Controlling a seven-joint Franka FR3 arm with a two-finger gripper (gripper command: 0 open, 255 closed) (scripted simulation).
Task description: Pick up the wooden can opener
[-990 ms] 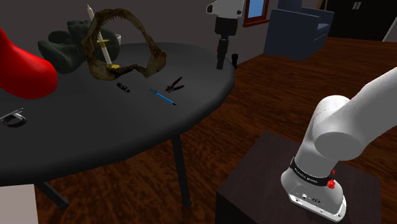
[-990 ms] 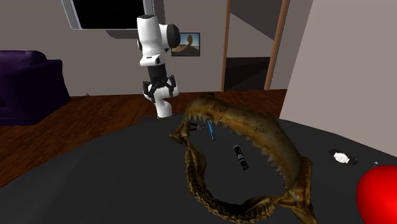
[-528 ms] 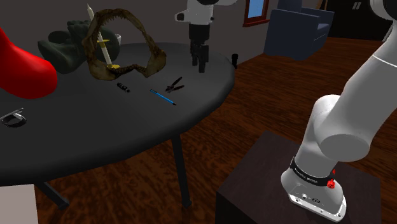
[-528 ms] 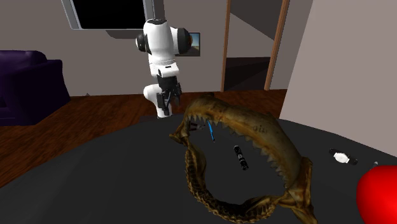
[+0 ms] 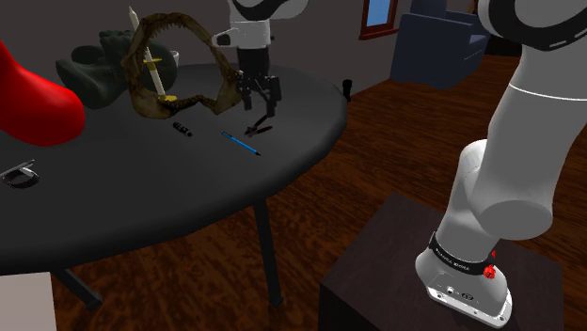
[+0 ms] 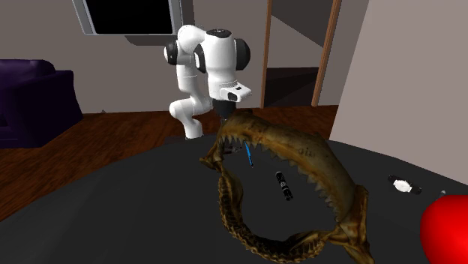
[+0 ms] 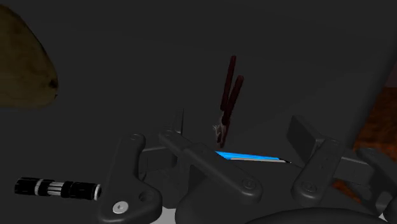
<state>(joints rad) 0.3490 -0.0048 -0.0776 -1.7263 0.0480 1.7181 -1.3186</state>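
The can opener (image 5: 258, 124) is a small dark tool with two reddish-brown handles. It lies on the round black table (image 5: 141, 197) near the edge, in front of the shark jaw (image 5: 179, 70). My gripper (image 5: 257, 96) hangs just above it, open, holding nothing. In the wrist view the can opener (image 7: 229, 95) lies on the table beyond the gripper (image 7: 219, 153), and the fingers (image 7: 130, 168) stand wide apart. In the second exterior view the arm (image 6: 217, 60) leans over the far side of the shark jaw (image 6: 300, 180), which hides the hand.
A blue pen (image 5: 242, 143) and a small black flashlight (image 5: 182, 129) lie close to the can opener. A big red object (image 5: 33, 99) and a wristwatch sit at the shoulder view's left. The stand (image 5: 404, 273) is at lower right.
The arm has swung from the table's far edge toward the shoulder view's left and lowered. The gripper now hangs over the can opener with its fingers spread.
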